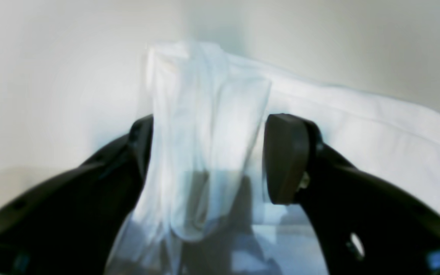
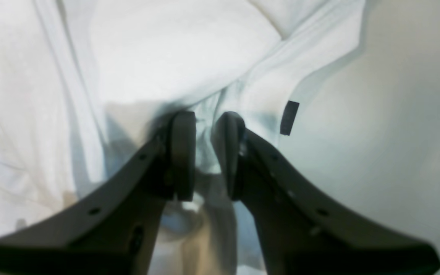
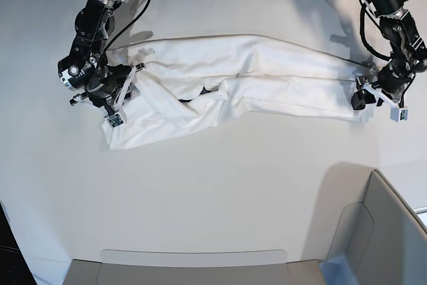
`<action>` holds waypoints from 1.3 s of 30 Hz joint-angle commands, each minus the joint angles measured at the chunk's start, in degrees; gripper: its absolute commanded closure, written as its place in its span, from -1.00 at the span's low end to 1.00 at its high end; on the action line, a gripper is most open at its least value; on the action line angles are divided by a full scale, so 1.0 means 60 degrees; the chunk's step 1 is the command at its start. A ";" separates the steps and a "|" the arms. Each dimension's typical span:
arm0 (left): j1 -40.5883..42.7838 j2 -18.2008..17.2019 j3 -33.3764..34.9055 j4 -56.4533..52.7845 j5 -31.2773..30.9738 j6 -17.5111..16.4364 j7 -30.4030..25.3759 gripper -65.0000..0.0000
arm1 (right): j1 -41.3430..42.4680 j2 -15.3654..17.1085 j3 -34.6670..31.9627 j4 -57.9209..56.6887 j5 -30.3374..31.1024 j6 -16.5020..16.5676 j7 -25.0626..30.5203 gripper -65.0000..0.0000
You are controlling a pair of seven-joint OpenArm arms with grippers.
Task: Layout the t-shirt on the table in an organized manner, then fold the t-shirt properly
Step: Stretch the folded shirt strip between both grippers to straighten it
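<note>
- The t-shirt [image 3: 253, 78] lies stretched in a long, twisted band across the far half of the table [image 3: 213, 191], one end at each arm; only small dark bits of print show, so it is probably face down or bunched on itself.
- The step in hand looks like laying out. To do it well, I judge the two ends should be drawn apart evenly and kept low, so the knot of folds near the middle [image 3: 203, 95] opens instead of tightening.
- The right gripper [image 2: 204, 152] has its jaws drawn close together, pinching a ridge of cloth near the black tag [image 2: 289, 117]; that hold should stay firm.
- The left gripper [image 1: 208, 160] stands spread wide with a hanging fold of shirt between its fingers [image 1: 285, 158]; the cloth lies against the far-side finger but is not clamped, so it needs a proper bite first.
- Hard to make out: both wrist views are blurred, sleeves, collar and hem cannot be told apart, and the shirt's underside is hidden.
- The grey corner piece [image 3: 377, 238] is cut off by the frame.
</note>
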State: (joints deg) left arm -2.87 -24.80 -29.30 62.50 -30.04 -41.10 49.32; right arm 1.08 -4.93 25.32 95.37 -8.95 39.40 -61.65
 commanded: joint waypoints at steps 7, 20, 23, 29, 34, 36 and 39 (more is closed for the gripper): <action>0.0091 -0.0270 0.0085 -0.0417 0.0546 0.0184 0.1091 0.67 | -0.0012 0.0038 0.0022 0.0083 -0.0054 0.0100 -0.0136 0.56; -0.1521 -0.1970 0.0656 -0.3391 0.0546 0.0184 0.1121 1.00 | 0.0003 0.0038 -0.0008 0.0083 -0.0054 0.0100 -0.0136 0.56; -0.1624 -0.2160 0.0656 -0.3479 0.0546 0.0184 0.1121 1.00 | 0.0003 0.0038 0.0022 0.0083 -0.0054 0.0100 -0.0136 0.56; -0.1609 -0.2409 0.0641 -0.3464 0.0546 0.0184 0.1223 1.00 | 0.0003 0.0038 0.0022 0.0083 -0.0054 0.0100 -0.0136 0.56; -0.1609 -0.2409 0.0641 -0.3464 0.0546 0.0184 0.1267 1.00 | 0.0003 -0.0006 -0.0022 0.0083 -0.0054 0.0100 -0.0136 0.56; -0.1638 -0.2424 0.0641 -0.3362 0.0546 0.0184 0.1589 1.00 | 0.0003 -0.0021 -0.0022 0.0083 -0.0054 0.0100 -0.0136 0.56; -0.1594 -0.2395 0.0524 -0.2321 0.0531 0.0184 0.2234 1.00 | 0.0003 -0.0021 -0.0022 0.0083 -0.0054 0.0100 -0.0136 0.56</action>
State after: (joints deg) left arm -12.49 -37.93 -25.89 48.69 -29.54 -40.93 61.14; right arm 0.78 -5.13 25.26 95.42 -8.49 39.40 -61.47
